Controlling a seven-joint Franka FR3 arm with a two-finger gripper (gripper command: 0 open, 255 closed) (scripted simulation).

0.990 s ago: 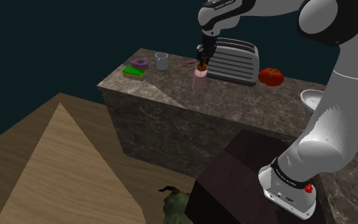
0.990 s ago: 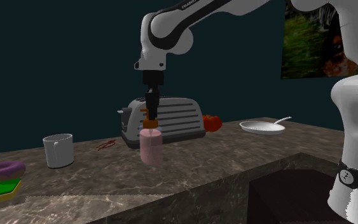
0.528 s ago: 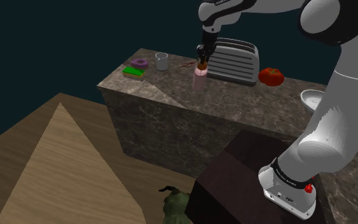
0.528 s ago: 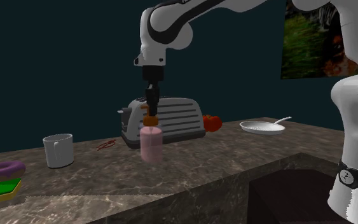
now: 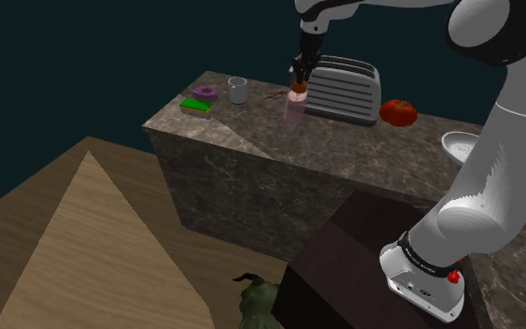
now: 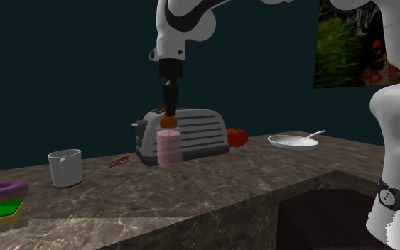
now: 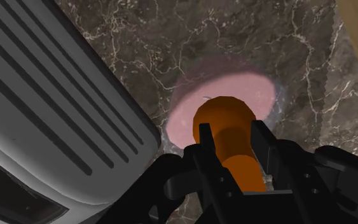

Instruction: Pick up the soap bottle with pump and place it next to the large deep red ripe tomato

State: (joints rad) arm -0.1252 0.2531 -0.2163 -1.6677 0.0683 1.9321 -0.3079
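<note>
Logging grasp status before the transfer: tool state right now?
Tool: shut on the orange pump of the pink soap bottle.

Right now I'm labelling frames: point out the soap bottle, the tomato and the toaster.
soap bottle [image 6: 168,149]: second exterior view, pink body.
tomato [image 5: 398,112]: shoulder view, red side.
toaster [image 5: 343,89]: shoulder view, ribbed side.

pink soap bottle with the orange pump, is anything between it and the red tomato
Yes: the grey slotted toaster stands partly between the pink soap bottle with orange pump and the round red tomato, which sits off its far end. Passing along the toaster's front probably clears it.
</note>
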